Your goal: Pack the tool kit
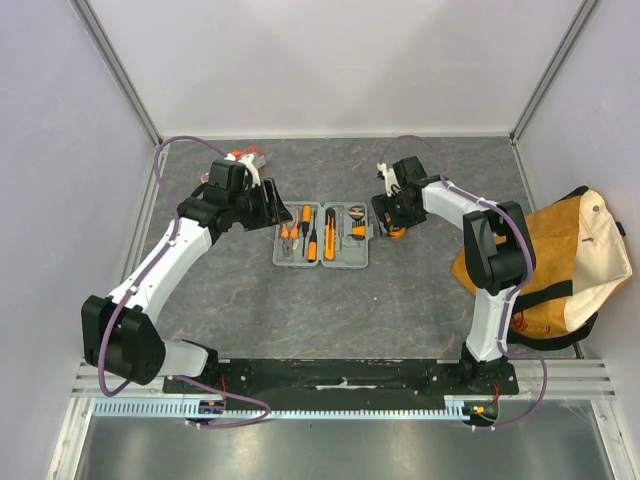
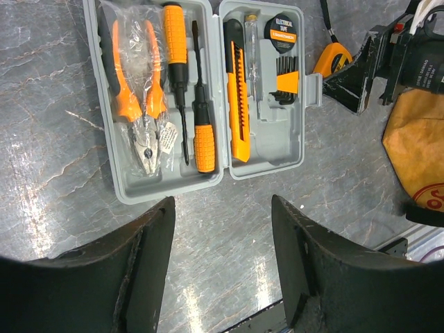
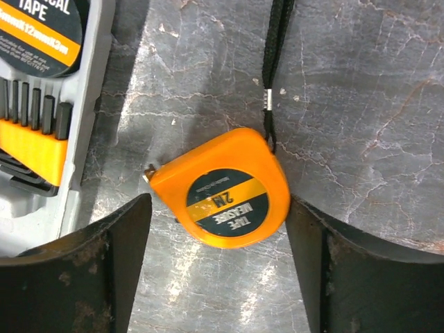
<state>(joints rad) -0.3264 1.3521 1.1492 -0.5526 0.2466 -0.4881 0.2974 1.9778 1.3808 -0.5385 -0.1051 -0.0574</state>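
The grey tool kit case [image 1: 322,235] lies open and flat in the middle of the table. Its slots hold pliers [image 2: 135,104], two screwdrivers [image 2: 203,132], a utility knife [image 2: 238,104], hex keys [image 2: 286,83] and electrical tape [image 2: 283,31]. An orange tape measure [image 3: 225,189] lies on the table just right of the case, its black strap [image 3: 277,55] trailing away. My right gripper [image 3: 218,208] stands open over it, with the right finger close against its edge and the left finger apart. My left gripper [image 2: 222,201] is open and holds nothing, just left of the case.
A tan canvas bag [image 1: 560,260] with black straps lies at the right edge, beside the right arm. Red-orange packets [image 1: 245,157] sit behind the left arm at the back left. Enclosure walls close in the back and both sides.
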